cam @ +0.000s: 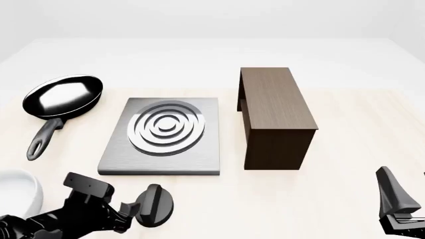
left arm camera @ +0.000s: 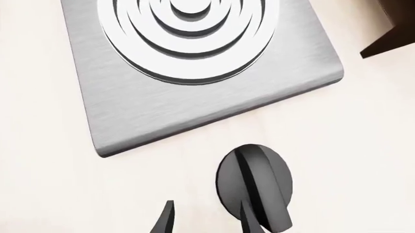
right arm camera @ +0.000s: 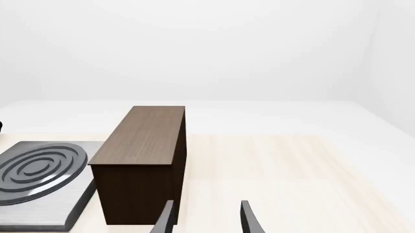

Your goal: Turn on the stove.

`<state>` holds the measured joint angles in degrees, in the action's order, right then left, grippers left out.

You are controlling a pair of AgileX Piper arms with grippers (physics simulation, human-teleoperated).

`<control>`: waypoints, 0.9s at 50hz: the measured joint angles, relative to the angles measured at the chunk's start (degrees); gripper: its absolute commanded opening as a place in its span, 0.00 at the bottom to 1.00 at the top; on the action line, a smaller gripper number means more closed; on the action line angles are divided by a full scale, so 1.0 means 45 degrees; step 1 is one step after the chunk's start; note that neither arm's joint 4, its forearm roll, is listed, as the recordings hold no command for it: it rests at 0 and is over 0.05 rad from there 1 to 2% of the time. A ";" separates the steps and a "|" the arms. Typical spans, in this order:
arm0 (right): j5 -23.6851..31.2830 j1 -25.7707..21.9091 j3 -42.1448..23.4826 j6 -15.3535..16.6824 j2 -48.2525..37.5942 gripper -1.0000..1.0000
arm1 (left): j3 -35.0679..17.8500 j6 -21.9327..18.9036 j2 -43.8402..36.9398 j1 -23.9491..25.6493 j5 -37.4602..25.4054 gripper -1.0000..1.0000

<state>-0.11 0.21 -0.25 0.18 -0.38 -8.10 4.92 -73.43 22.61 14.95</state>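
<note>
In the left wrist view, the left gripper (left arm camera: 204, 218) is released, its 2 fingers beside the knob (left arm camera: 254, 187), just before the stove (left arm camera: 194, 77). In the front view, the knob (cam: 154, 205) lies near the stove's (cam: 162, 149) front edge. In the right wrist view, the right gripper (right arm camera: 206, 218) is released, well apart from the stove (right arm camera: 39, 194).

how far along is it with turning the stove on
Early. Done: the left end effector has reached the knob in front of the stove. In hand: its fingers are both to the left of the knob's ridge and look open. Left: grip and turn. The right end effector hangs idle.
</note>
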 measured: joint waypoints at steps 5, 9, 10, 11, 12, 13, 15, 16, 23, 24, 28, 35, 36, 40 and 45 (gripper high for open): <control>0.0000 0.0000 0.0000 0.0000 0.0000 1.00 | 0.0020 0.0043 -0.0209 0.0065 0.0142 1.00; 0.0000 -0.0001 0.0000 0.0001 0.0000 1.00 | 0.0033 0.0089 -0.0312 0.0134 0.0198 1.00; 0.0000 -0.0001 0.0000 0.0001 0.0000 1.00 | 0.0036 0.0100 -0.0329 0.0151 0.0205 1.00; 0.0000 -0.0001 0.0000 0.0001 0.0000 1.00 | 0.0037 0.0114 -0.0341 0.0173 0.0207 1.00; 0.0000 -0.0001 0.0000 0.0001 0.0000 1.00 | 0.0037 0.0129 -0.0347 0.0198 0.0202 1.00; 0.0000 -0.0001 0.0000 0.0001 0.0000 1.00 | 0.0035 0.0147 -0.0346 0.0226 0.0189 1.00; 0.0000 -0.0001 0.0000 0.0001 0.0000 1.00 | 0.0021 0.0206 -0.0323 0.0309 0.0143 1.00; 0.0000 -0.0001 0.0000 0.0000 0.0000 1.00 | 0.0011 0.0242 -0.0310 0.0359 0.0115 1.00; 0.0000 -0.0001 0.0000 0.0000 0.0000 1.00 | -0.0056 0.0458 -0.0365 0.0704 0.0040 1.00; 0.0000 -0.0001 0.0000 0.0000 0.0000 1.00 | -0.0069 0.0496 -0.0382 0.0760 0.0033 1.00; 0.0000 0.0000 0.0000 0.0000 -0.0001 1.00 | -0.0129 0.0663 -0.0447 0.0986 0.0006 1.00; 0.0000 0.0000 0.0000 0.0000 0.0000 1.00 | -0.0212 0.0895 -0.0568 0.1310 0.0024 1.00; 0.0000 -0.0001 0.0000 0.0000 0.0000 1.00 | -0.0223 0.0917 -0.0590 0.1344 0.0034 1.00; 0.0000 -0.0001 0.0000 0.0000 0.0000 1.00 | -0.0266 0.1004 -0.0703 0.1465 0.0097 1.00; 0.0000 0.0000 0.0000 0.0000 0.0000 1.00 | -0.0328 0.1078 -0.0808 0.1572 0.0139 1.00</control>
<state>-0.11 0.21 -0.25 0.18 -0.38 -9.57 9.77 -77.06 29.68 15.58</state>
